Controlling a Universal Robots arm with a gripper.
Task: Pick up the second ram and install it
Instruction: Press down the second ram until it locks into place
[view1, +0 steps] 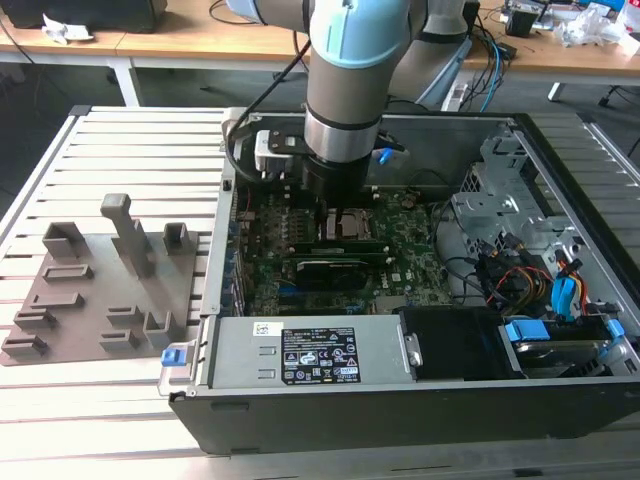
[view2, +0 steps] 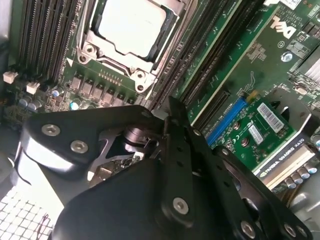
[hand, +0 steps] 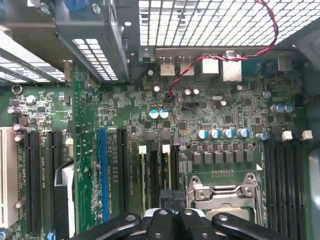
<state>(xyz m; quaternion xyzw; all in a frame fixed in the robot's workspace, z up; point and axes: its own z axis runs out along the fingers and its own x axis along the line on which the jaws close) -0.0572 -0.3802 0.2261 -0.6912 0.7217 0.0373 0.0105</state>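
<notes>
Seating is judged underway as the ram (view1: 345, 244), slotted at the socket's (view1: 350, 224) 6 o'clock in the exterior view, is met by the gripper (hand: 173, 202), fingers drawn narrow; even downward pressure is needed.

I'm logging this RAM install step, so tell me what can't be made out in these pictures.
- The slot under the gripper: the arm blocks it in the exterior view.
- The CPU socket: partly cut off behind the gripper in the first wrist view.
</notes>
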